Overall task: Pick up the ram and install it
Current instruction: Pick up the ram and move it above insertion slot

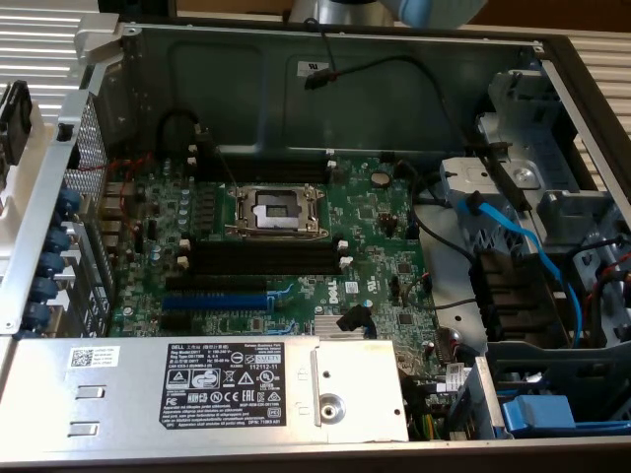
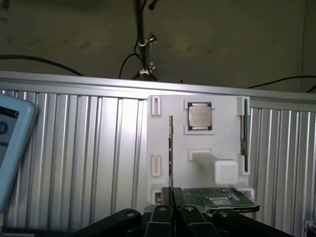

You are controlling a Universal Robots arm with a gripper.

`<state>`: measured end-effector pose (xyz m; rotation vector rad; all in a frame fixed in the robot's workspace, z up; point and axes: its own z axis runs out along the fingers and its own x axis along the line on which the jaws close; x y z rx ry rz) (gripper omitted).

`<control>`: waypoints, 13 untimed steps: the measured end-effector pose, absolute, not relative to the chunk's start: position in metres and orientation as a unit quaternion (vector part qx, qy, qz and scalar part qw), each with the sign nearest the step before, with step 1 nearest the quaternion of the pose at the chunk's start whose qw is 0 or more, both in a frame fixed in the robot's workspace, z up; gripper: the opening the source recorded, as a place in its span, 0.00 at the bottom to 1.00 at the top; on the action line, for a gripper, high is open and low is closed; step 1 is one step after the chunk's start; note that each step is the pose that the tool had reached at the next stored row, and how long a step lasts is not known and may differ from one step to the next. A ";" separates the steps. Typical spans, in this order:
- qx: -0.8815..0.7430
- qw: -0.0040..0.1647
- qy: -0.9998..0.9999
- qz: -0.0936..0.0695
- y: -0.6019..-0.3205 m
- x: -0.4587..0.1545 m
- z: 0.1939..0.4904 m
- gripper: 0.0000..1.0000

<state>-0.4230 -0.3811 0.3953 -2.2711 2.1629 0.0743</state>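
Grip: gripper (image 2: 172, 196) fingers nearly closed on one end of the ram (image 2: 171, 148); the hold looks narrow.
Ram: seen edge-on, running straight out from the fingers, in front of the white tray (image 2: 222, 113); cannot tell whether it is clear of the tray.
Slip risk: an end-only grip could let the stick tilt or slide.
Slots: black slots (image 1: 266, 258) at the centre of the exterior view look empty; a tilted stick would jam there.
Wrong-slot risk: blue slot (image 1: 212, 301) lies just below them.

I see a green motherboard (image 1: 375, 222) carrying black slots (image 1: 261, 258) with white end clips and one blue slot (image 1: 212, 301), beside light-blue cables (image 1: 540, 258) and a silver power supply (image 1: 138, 389) with a black, white-printed label (image 1: 222, 386). On my wrist camera, the pincer (image 2: 172, 193) is black, the ram (image 2: 171, 148) shows a dark edge, the holder (image 2: 222, 133) is white and the surface (image 2: 74, 158) is silver with ribs.
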 end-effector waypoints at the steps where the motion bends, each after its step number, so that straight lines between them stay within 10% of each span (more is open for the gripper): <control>1: -0.724 0.002 0.689 0.024 -0.381 -0.419 0.396 0.12; 13: -0.724 0.004 0.689 0.022 -0.381 -0.369 0.397 0.12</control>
